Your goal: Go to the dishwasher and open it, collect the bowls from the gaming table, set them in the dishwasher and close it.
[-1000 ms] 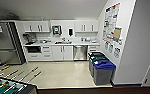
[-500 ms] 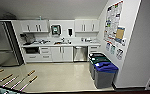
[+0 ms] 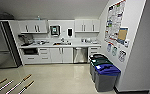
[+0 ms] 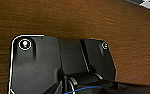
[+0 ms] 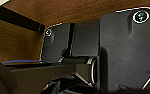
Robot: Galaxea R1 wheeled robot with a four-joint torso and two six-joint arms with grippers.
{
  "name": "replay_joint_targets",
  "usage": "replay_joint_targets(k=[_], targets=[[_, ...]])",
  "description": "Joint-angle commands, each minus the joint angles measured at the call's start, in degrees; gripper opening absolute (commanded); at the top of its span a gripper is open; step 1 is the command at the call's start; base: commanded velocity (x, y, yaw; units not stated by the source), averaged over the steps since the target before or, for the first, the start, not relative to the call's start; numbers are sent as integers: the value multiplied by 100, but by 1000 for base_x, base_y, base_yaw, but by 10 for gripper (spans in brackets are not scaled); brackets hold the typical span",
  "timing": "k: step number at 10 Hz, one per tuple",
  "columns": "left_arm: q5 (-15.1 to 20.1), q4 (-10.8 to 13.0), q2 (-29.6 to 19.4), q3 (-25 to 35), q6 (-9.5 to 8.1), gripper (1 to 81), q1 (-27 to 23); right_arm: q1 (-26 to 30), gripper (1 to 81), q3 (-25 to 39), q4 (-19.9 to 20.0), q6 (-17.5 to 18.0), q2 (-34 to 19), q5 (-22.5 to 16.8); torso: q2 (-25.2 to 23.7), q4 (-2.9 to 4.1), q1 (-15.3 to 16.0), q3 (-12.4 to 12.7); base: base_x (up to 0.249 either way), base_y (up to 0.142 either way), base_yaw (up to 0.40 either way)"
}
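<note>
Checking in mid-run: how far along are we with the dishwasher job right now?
Very early. Nothing looks done: the dishwasher, the steel-fronted unit under the counter across the kitchenette, appears shut. In hand: the approach, as the head view faces it across open floor, with the recycling bins along the wall to the right. Left: opening it, fetching the bowls, loading them and closing it. The rods at lower left look like a table-football table's.

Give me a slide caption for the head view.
Kitchenette ahead: steel dishwasher shut under the counter, recycling bins along the right wall.
</note>
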Motion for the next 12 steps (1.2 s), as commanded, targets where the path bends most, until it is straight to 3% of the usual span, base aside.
replay_joint_targets(k=[1, 12], targets=[[210, -8, -95, 98, -18, 811, -350, 282, 811, 81, 59, 2, -57, -288, 0, 0, 0, 0, 193, 0, 0], [210, -8, -86, 80, -18, 811, -350, 300, 811, 72, 68, 2, -66, -288, 0, 0, 0, 0, 193, 0, 0]])
